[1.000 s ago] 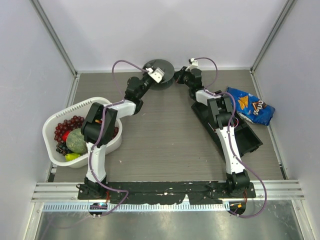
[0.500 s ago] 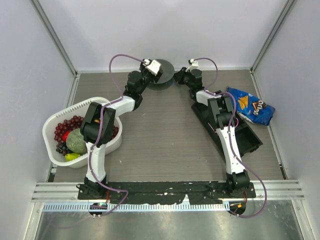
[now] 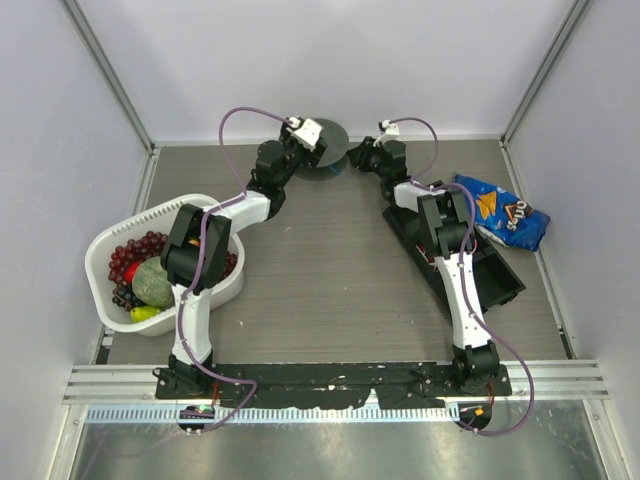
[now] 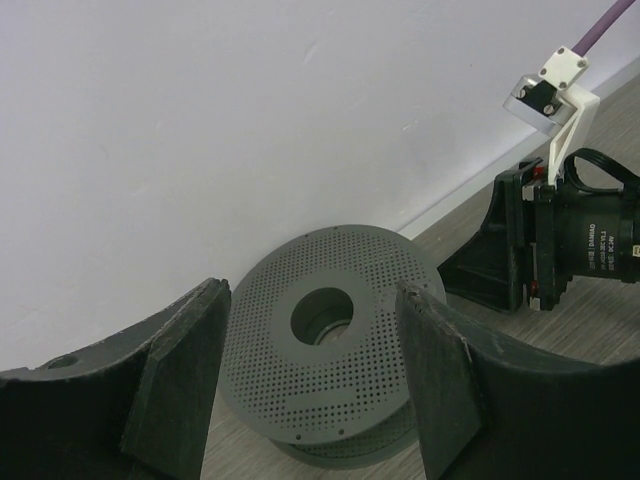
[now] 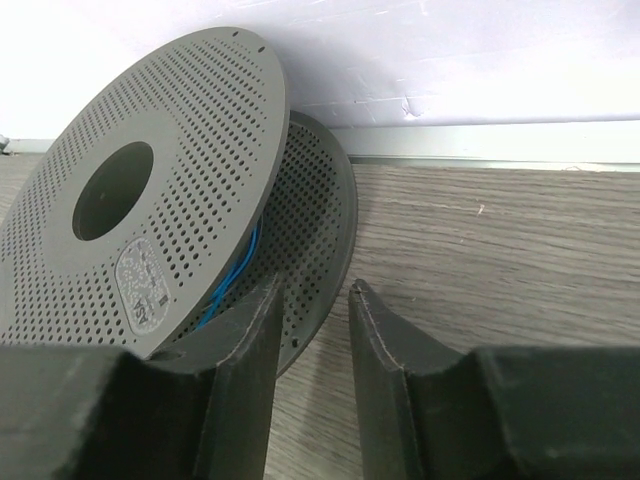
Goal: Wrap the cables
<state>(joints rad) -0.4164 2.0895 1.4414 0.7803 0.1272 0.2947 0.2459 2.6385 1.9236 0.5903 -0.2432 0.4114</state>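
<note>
A grey perforated spool lies on the table at the back wall. Thin blue cable is wound between its two flanges; a loose strand shows at the lower flange. My left gripper hovers over the spool's left side, open wide. In the left wrist view the spool shows between the open left gripper's fingers and beyond them. My right gripper is at the spool's right edge. It is open by a narrow gap, with the lower flange's rim showing in that gap.
A white basket of grapes and other fruit stands at the left. A blue chips bag lies at the right, beside a black tray under the right arm. The white back wall is directly behind the spool.
My left gripper has moved only a little. The right gripper has hardly moved.
</note>
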